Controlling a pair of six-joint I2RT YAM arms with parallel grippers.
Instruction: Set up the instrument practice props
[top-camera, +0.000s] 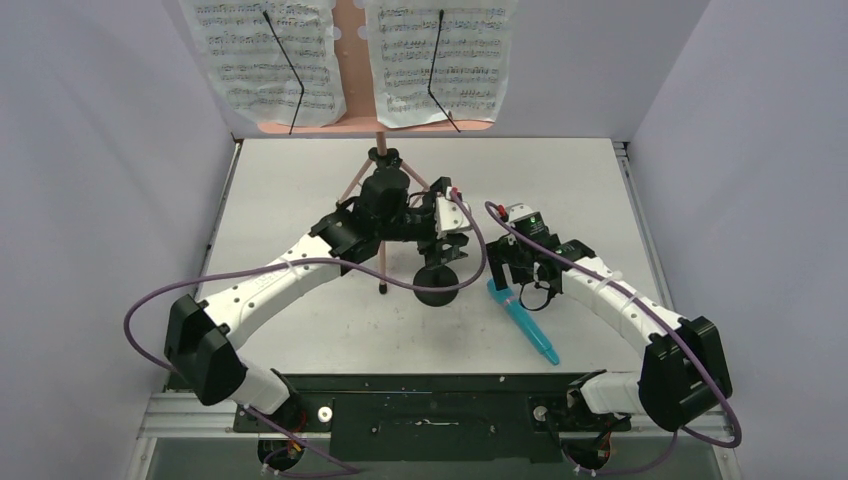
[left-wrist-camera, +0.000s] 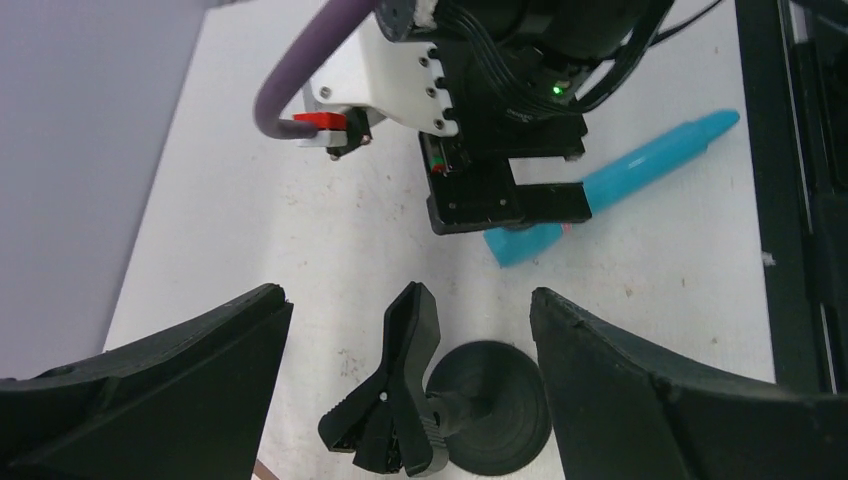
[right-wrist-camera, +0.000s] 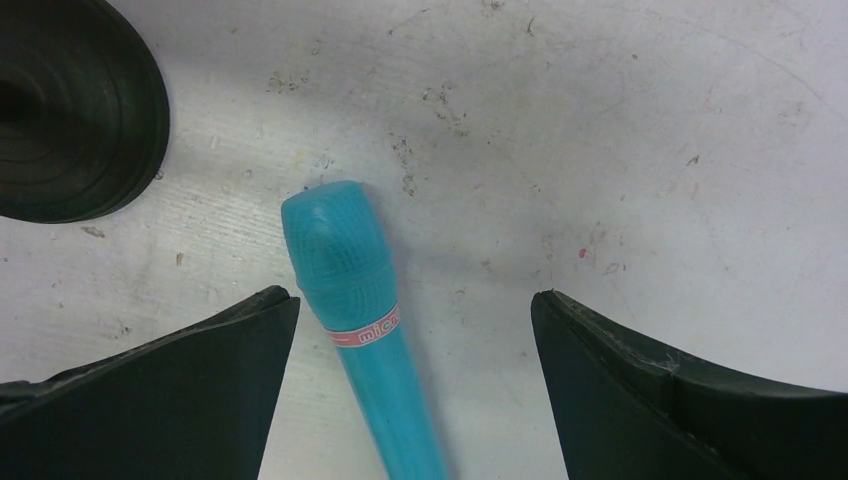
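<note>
Nearest the front edge of the tabletop (top-camera: 300, 200), right of centre, the teal toy microphone (top-camera: 523, 322) is laid flat, its tapered handle pointed towards the near right corner and its rounded head towards the middle. The right end effector (top-camera: 512, 280) is held low over that head with its fingers spread wide. One finger is seen on either side of the microphone (right-wrist-camera: 360, 320), and nothing is gripped. Just to the left, near the centre of the tabletop, the black mic stand (top-camera: 437, 283) is stood on its round base. The left end effector (top-camera: 452, 245) is poised above it, opened wide, with the stand's spring clip (left-wrist-camera: 400, 390) seen between the fingers but not clamped. Behind it, the pink music stand (top-camera: 379, 190) is planted on its tripod at the middle of the far edge. Two sheet-music pages (top-camera: 265, 60) are propped side by side on its desk, each pinned under a black wire arm.
</note>
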